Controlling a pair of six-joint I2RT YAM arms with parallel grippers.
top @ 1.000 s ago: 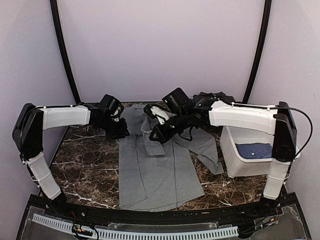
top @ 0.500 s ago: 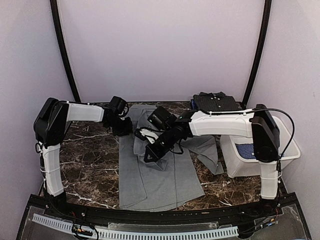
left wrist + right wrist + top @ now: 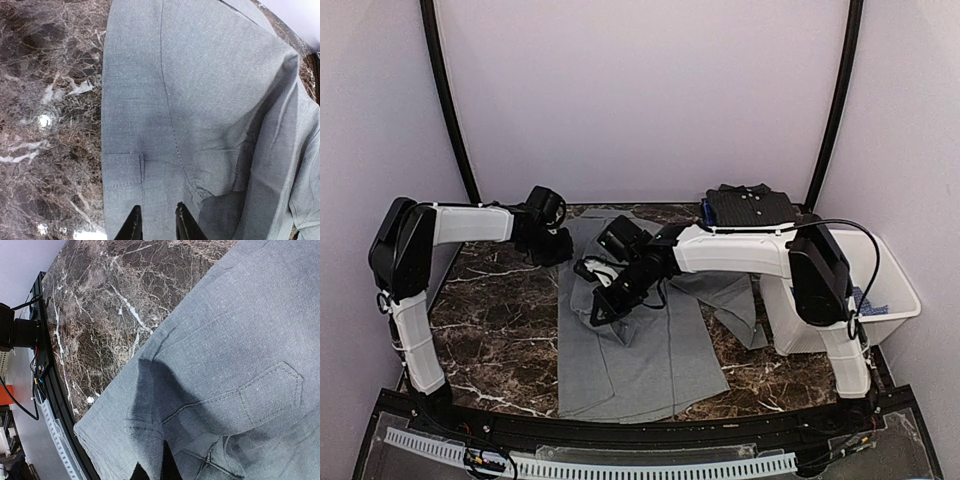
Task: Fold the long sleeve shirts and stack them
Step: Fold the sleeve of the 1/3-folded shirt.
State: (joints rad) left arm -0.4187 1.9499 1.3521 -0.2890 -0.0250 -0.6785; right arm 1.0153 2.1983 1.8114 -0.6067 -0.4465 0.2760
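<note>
A mid-grey long sleeve shirt [image 3: 635, 355] lies spread flat down the middle of the table. My right gripper [image 3: 600, 308] is shut on a fold of its sleeve cloth [image 3: 145, 435], lifted over the shirt's left half above the chest pocket [image 3: 270, 395]. My left gripper [image 3: 553, 248] sits at the shirt's far left shoulder. In the left wrist view its fingers [image 3: 156, 215] stand a little apart over the flat grey cloth [image 3: 200, 100], with nothing pinched between them. A bit of blue cloth [image 3: 865, 298] shows inside the tub.
A white plastic tub [image 3: 895, 300] stands at the right edge. A dark folded garment [image 3: 750, 207] lies at the back right. Dark marble tabletop [image 3: 490, 320] shows left of the shirt. The shirt's other sleeve [image 3: 735, 300] trails toward the tub.
My right gripper has carried the sleeve fold leftward and toward the near side, across the shirt's body. The left gripper has stayed at the far left shoulder, shifting only slightly.
</note>
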